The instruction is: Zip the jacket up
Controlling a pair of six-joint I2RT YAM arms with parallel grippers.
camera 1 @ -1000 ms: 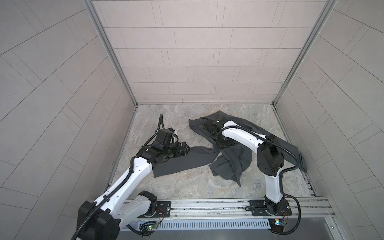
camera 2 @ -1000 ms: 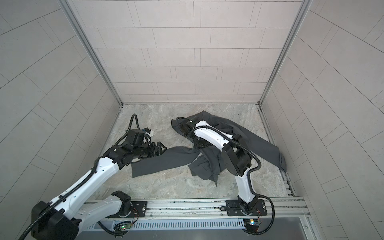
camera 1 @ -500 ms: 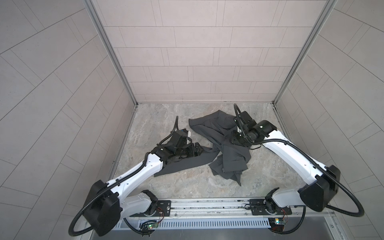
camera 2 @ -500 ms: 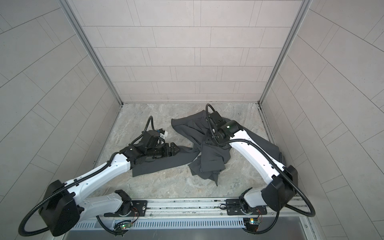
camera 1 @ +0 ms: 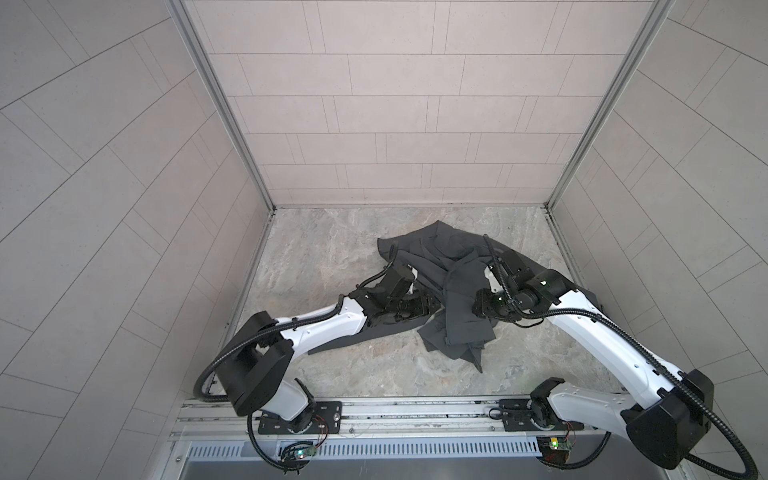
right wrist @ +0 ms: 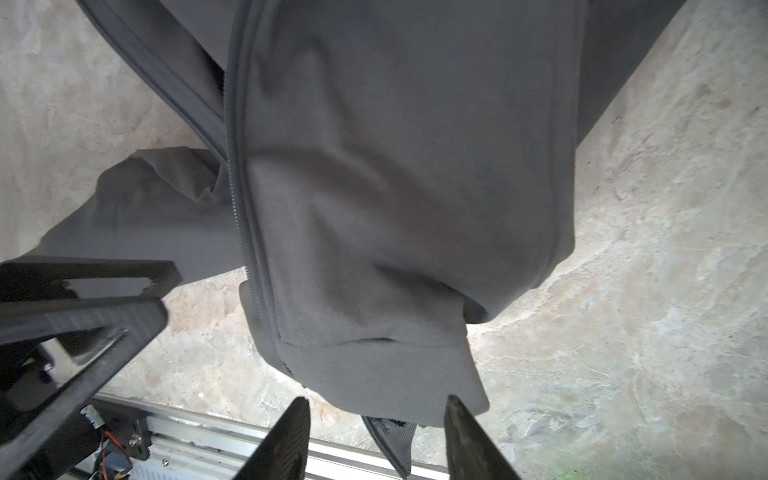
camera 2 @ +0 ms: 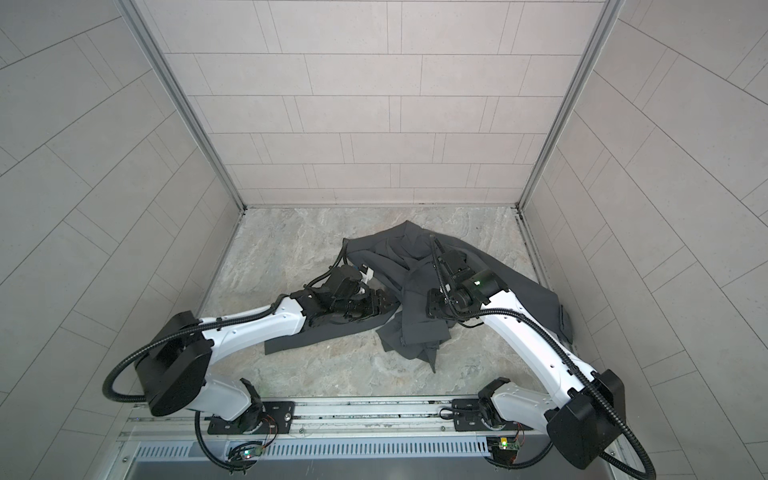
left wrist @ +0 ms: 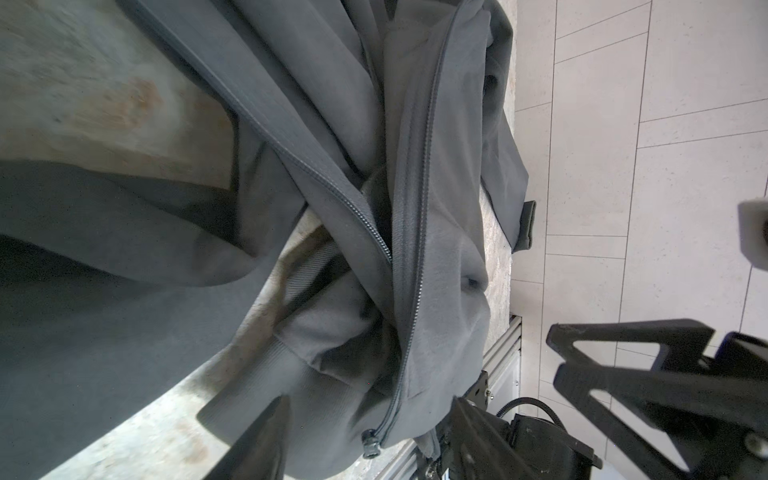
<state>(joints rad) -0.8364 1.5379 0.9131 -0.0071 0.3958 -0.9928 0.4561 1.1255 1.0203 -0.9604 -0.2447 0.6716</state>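
Observation:
The dark grey jacket (camera 1: 457, 299) (camera 2: 419, 328) lies crumpled on the floor, unzipped. Its two zipper tracks (left wrist: 415, 249) run apart and meet near the ribbed hem. In both top views my two grippers face each other across the jacket's lower fold. My left gripper (camera 1: 430, 309) (left wrist: 370, 400) is open and straddles the hem corner, where the zipper's end piece (left wrist: 370, 446) hangs. My right gripper (camera 1: 478, 309) (right wrist: 376, 400) is open too. The ribbed hem (right wrist: 374, 382) sits just past its tips, and a zipper edge (right wrist: 239, 208) runs along the fold.
Tiled walls close in three sides of the marble floor (camera 1: 324, 257). A metal rail (camera 1: 415, 411) carrying both arm bases runs along the front. One sleeve (camera 1: 353, 336) lies flat under my left arm. Another sleeve (camera 2: 540, 299) stretches toward the right wall.
My right arm swung from the jacket's middle over to the right, and its gripper came down by the lower fold. My left gripper moved right onto the hem and its jaws narrowed.

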